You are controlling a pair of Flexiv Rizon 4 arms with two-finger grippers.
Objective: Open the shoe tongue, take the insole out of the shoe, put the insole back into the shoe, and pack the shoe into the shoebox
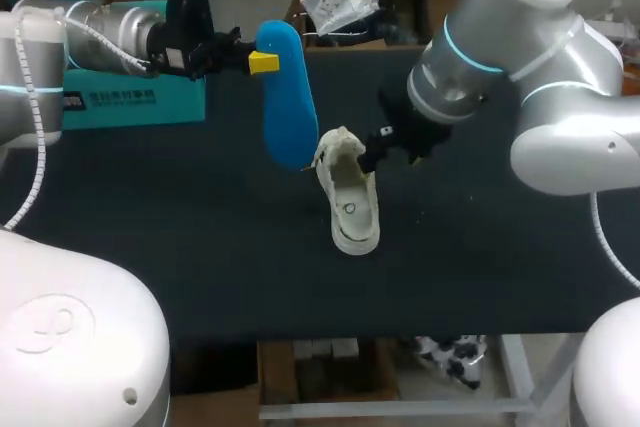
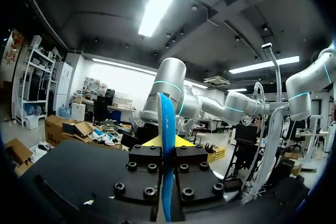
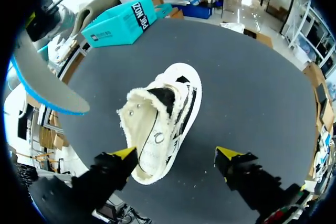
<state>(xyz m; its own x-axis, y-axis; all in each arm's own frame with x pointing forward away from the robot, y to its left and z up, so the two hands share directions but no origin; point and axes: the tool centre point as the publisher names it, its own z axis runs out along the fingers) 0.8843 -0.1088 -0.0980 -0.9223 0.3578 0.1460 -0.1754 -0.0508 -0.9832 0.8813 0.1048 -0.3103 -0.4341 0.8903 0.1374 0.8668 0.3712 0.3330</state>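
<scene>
Dark and matte, the worktop (image 1: 200, 247) carries a cream canvas shoe (image 3: 163, 124) near its middle. The shoe's opening is spread wide with a frayed, fuzzy rim. Black stripes run along its side, and a small ring mark shows on the bare inner sole.

The left fingers (image 1: 262, 62) are clamped on a smooth blue insole (image 1: 288, 97), held in the air up behind the shoe. From above, its lower end overlaps the shoe's front.

The right fingers (image 1: 385, 150) stand wide apart and hold nothing. One yellow tip is at the heel rim, though I cannot tell whether it touches, and the other is over bare worktop. From above, the arm's wrist hides most of them.

A teal shoebox (image 1: 140, 102) sits at the back left, partly behind the left arm, with white lettering on its side.
</scene>
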